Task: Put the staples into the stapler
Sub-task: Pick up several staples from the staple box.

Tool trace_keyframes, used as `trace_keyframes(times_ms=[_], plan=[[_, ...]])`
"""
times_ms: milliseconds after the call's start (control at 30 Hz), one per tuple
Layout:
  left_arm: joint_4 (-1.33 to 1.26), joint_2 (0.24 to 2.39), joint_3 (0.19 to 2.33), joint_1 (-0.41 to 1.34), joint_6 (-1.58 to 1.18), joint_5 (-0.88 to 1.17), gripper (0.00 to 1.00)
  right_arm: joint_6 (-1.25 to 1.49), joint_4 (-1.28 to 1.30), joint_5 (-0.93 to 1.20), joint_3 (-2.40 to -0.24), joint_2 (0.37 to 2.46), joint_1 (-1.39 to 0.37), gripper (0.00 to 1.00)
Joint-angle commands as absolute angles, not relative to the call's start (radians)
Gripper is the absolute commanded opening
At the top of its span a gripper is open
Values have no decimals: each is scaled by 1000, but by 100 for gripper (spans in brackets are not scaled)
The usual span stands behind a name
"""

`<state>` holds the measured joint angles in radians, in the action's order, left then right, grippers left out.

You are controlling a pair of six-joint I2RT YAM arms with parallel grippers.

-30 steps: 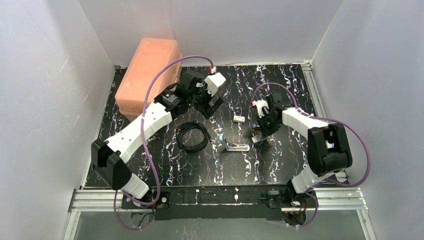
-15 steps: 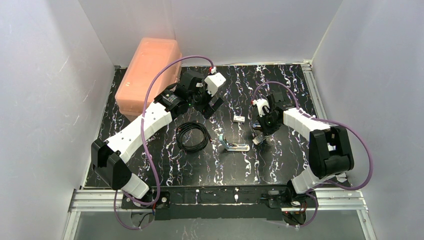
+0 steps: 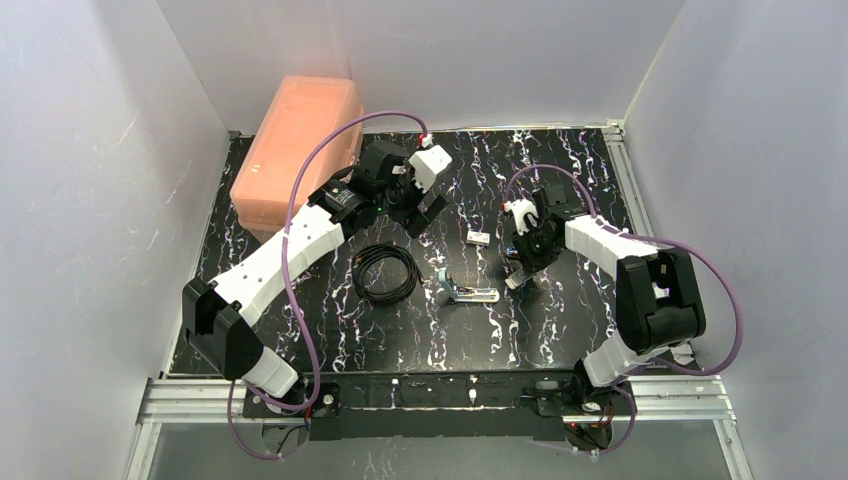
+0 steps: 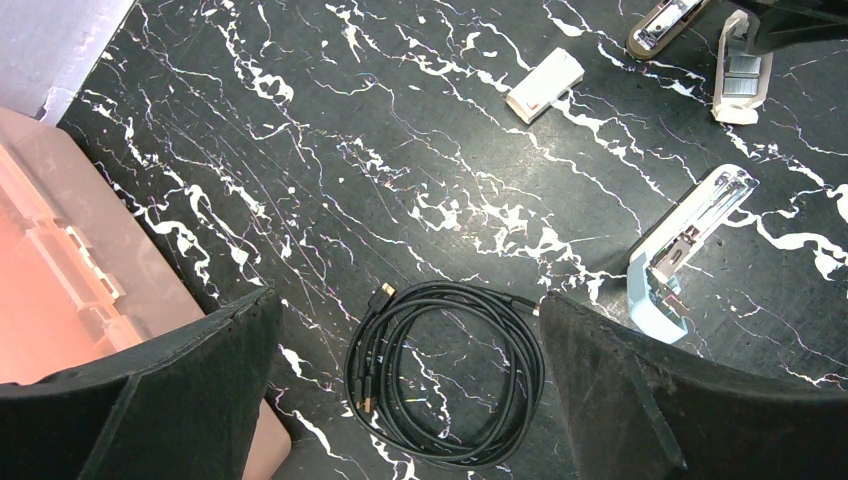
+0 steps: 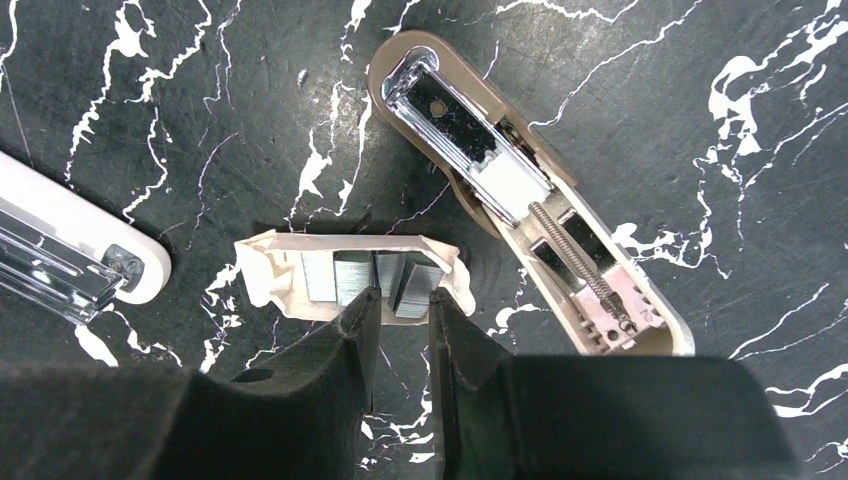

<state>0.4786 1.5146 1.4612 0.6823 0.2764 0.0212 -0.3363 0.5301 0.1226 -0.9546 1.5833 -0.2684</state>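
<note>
The light-blue stapler (image 3: 466,291) lies hinged open mid-table, its silver channel bare (image 4: 690,245); one end shows at the left of the right wrist view (image 5: 70,262). The staples (image 5: 372,275) are silvery blocks in a torn tan cardboard sleeve, just right of the stapler (image 4: 742,72). My right gripper (image 5: 400,300) hovers at the sleeve's near edge, its jaws a narrow gap apart with staples showing between them. My left gripper (image 4: 405,300) hangs wide open and empty, high above the cable at the back (image 3: 425,205).
A second, tan stapler (image 5: 520,190) lies open right beside the staples sleeve. A small white block (image 3: 478,238) sits behind the light-blue stapler. A coiled black cable (image 3: 384,274) lies left of it. A pink box (image 3: 295,140) stands at the back left.
My right gripper is still over the staples sleeve and its jaws have parted a little. The left arm has not moved.
</note>
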Motion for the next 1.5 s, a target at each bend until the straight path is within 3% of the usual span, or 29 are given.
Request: trace_keyframes(times_ms=[0, 467, 1167, 1467], plan=[[484, 1473, 1454, 681, 280, 14, 98, -327, 547, 135, -985, 1603, -263, 31], [484, 1471, 1454, 680, 281, 14, 99, -335, 542, 117, -981, 1622, -264, 30], [480, 1471, 1453, 680, 289, 14, 98, -340, 581, 114, -1031, 1553, -263, 14], [476, 1468, 1451, 680, 294, 13, 98, -368, 632, 145, -1036, 1481, -264, 13]])
